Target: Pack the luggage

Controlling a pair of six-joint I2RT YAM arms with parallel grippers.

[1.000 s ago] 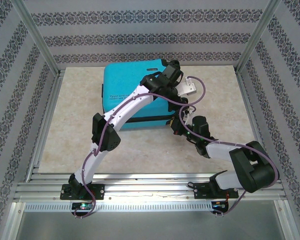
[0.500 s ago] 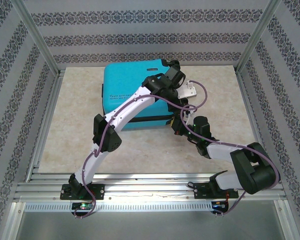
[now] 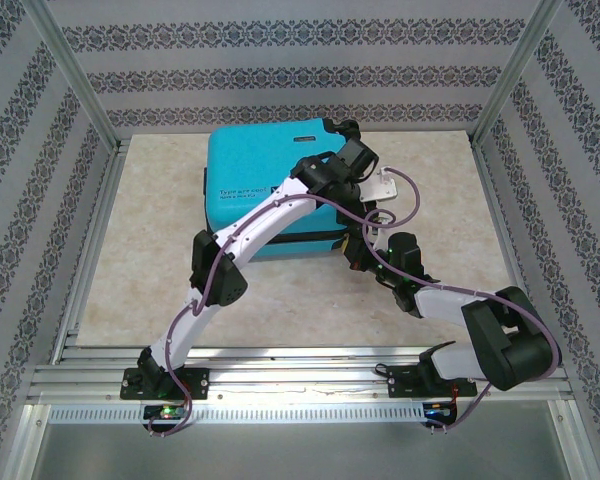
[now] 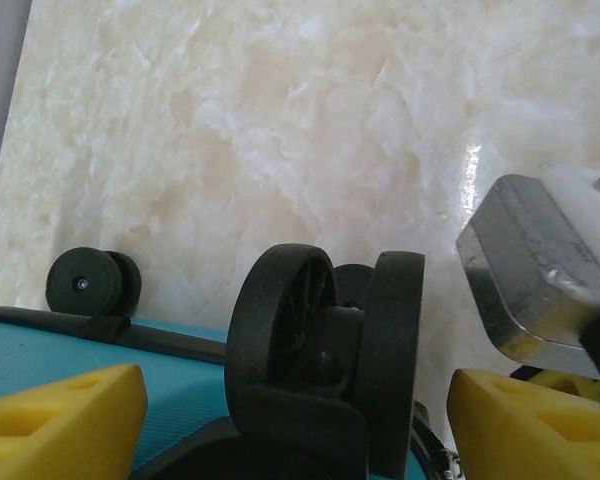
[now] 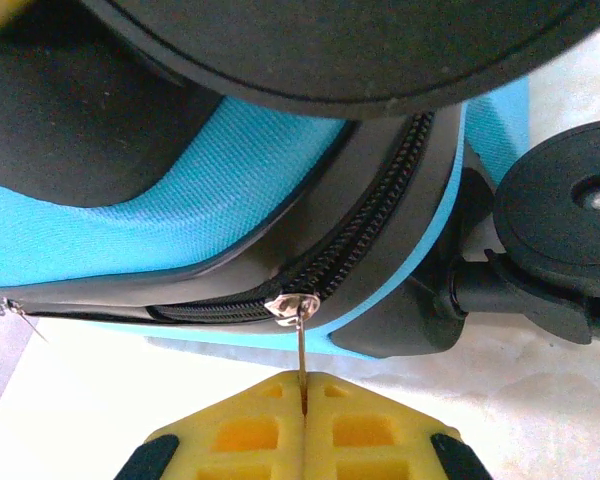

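Left claw (image 4: 295, 425), spread near a wheel (image 4: 325, 350), has shifted slightly right; right claw (image 5: 302, 400) pinches the zipper pull (image 5: 299, 345) of the closed luggage (image 3: 250, 170).

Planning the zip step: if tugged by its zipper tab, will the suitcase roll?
Probably slides rather than rolls: the suitcase lies flat on its side, wheels sticking out sideways. Its soft fabric will likely flex. The thin zipper tab might slip from the right fingers.
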